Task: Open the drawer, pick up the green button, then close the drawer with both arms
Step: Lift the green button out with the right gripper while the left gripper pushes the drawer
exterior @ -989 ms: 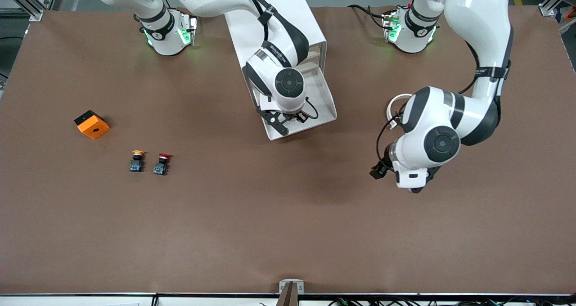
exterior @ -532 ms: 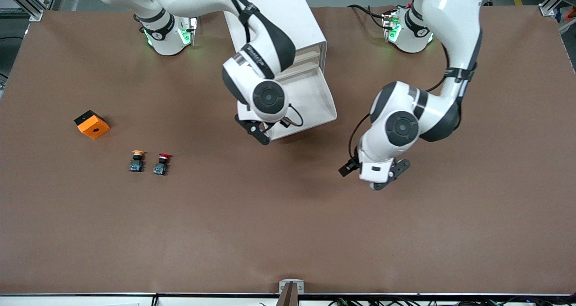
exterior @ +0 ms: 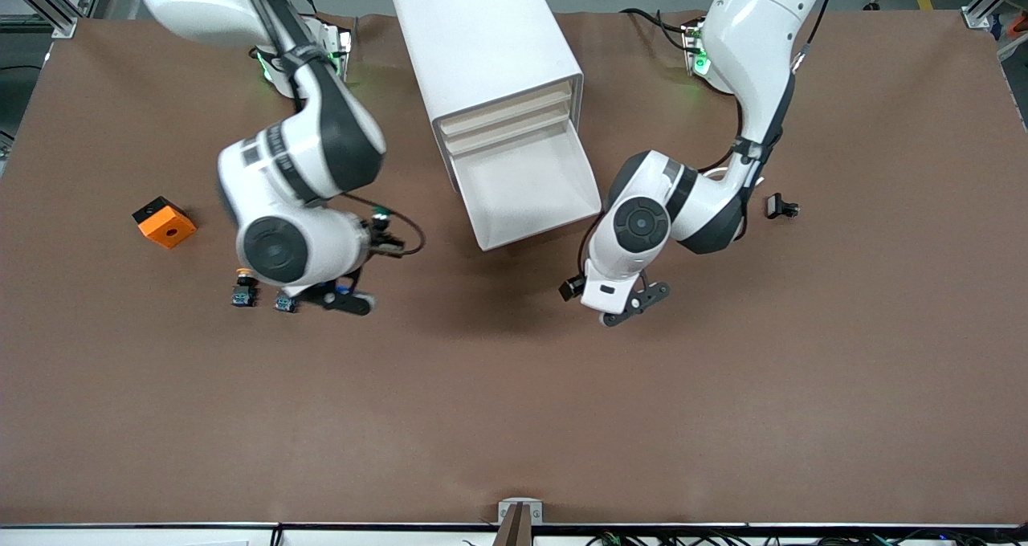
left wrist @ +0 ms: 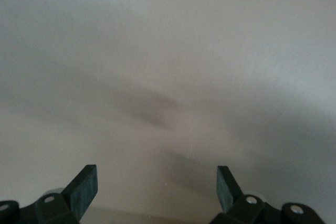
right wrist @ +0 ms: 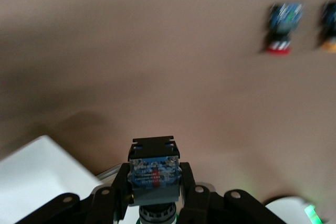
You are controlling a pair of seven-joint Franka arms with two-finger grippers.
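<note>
One drawer point(exterior: 526, 189) pulled out, button point(right wrist: 155, 174) in right gripper point(right wrist: 155, 192)

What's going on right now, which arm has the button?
Right gripper shut on button, over table beside two other buttons. Left gripper open, empty, by the open drawer. Nothing in the way.

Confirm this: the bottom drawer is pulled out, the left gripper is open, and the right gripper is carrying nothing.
Wrong on the last part. The right wrist view shows the right gripper shut on a button. The drawer is out, bottom-most as far as the front view shows, and the left gripper is open.
</note>
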